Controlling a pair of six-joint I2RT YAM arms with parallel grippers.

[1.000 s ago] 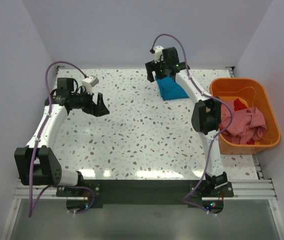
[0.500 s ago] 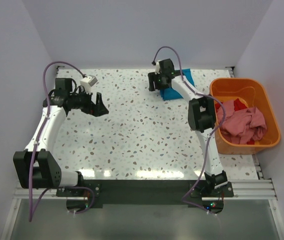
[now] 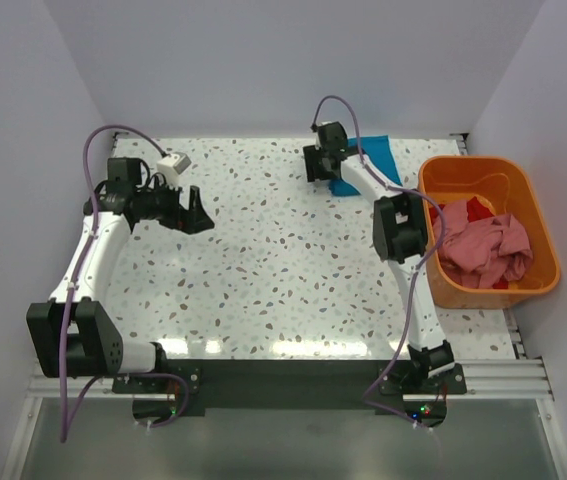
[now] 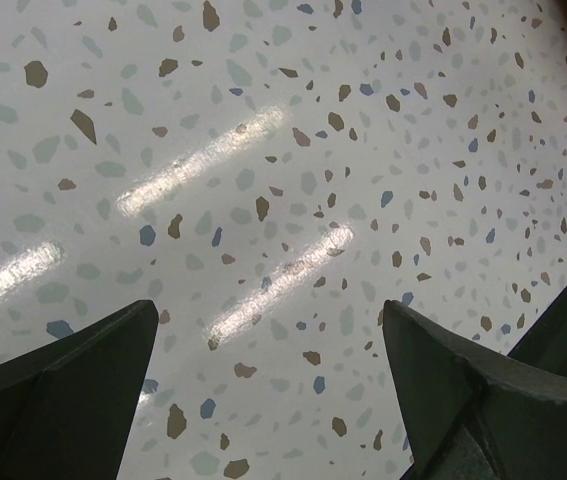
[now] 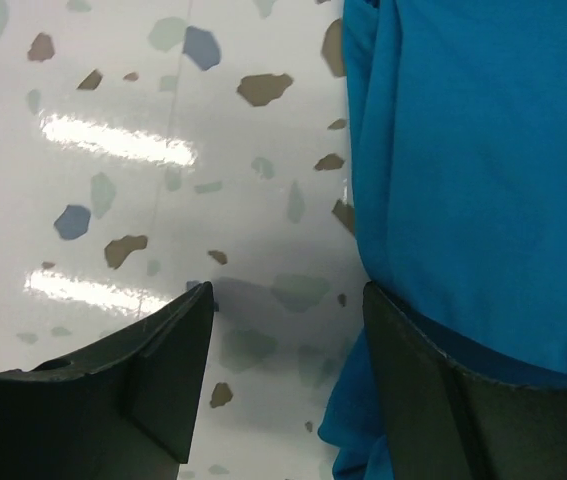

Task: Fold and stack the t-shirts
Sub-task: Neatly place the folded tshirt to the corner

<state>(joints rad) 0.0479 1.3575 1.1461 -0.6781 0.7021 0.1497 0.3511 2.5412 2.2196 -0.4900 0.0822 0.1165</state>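
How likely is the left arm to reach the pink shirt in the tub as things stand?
Probably not: the left gripper hangs at the table's far left, the pink shirt lies in the orange tub on the far right, with the right arm between.

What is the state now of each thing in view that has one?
Teal t-shirt: folded, on the table.
Pink t-shirt: crumpled in the orange tub.
Red t-shirt: crumpled, partly under the pink one.
Left end effector: open, empty.
Right end effector: open, at the teal t-shirt's edge.
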